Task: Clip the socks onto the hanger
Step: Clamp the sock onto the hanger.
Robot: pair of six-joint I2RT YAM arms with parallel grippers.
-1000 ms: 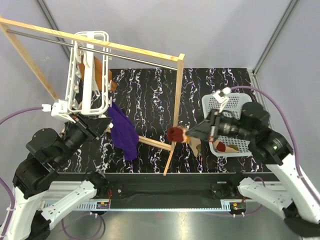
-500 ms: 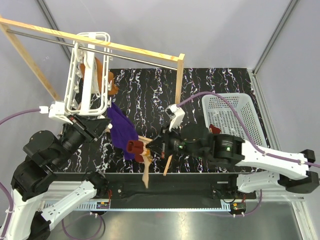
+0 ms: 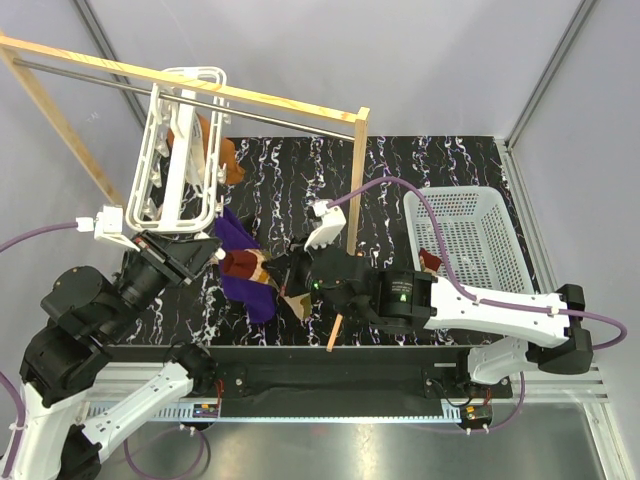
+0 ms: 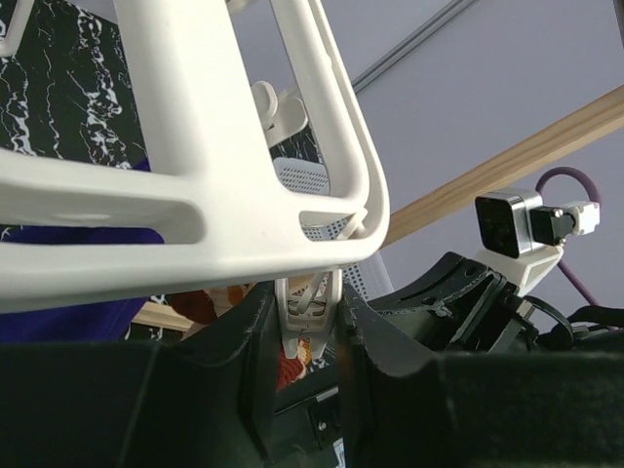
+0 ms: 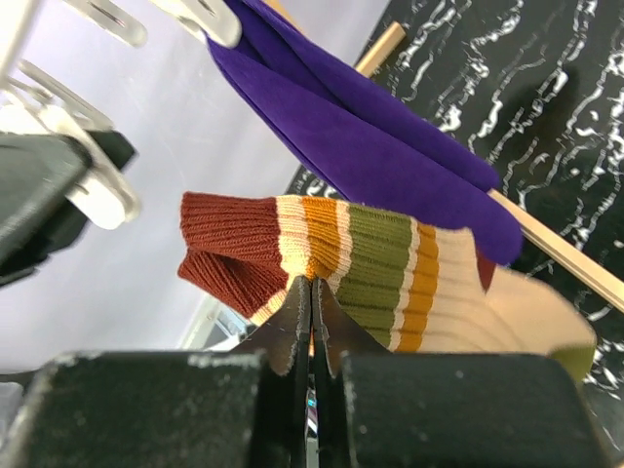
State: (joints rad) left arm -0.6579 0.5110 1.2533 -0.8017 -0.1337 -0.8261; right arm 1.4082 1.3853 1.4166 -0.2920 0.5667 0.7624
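The white hanger [image 3: 178, 160] hangs from the rod of the wooden rack; its rail fills the left wrist view [image 4: 195, 195]. My left gripper [image 3: 200, 255] is at its near end, shut on a white clip peg [image 4: 310, 302] under the rail. My right gripper [image 3: 275, 270] is shut on a striped sock [image 3: 245, 264] and holds it just right of the left gripper. In the right wrist view its jaws [image 5: 312, 292] pinch the sock [image 5: 361, 258] near the maroon cuff. The sock shows below the peg [image 4: 291, 369]. A second sock [image 3: 432, 261] lies in the basket.
A purple cloth [image 3: 248, 285] hangs from the hanger, right behind the held sock [image 5: 370, 136]. An orange cloth [image 3: 218, 152] hangs further back. The wooden rack's post [image 3: 355, 190] and low crossbar stand mid-table. A white basket [image 3: 470, 240] sits at the right.
My right arm has swung left from the basket, carrying the sock past the rack post to the hanger's near end beside my left gripper. The left arm has barely moved.
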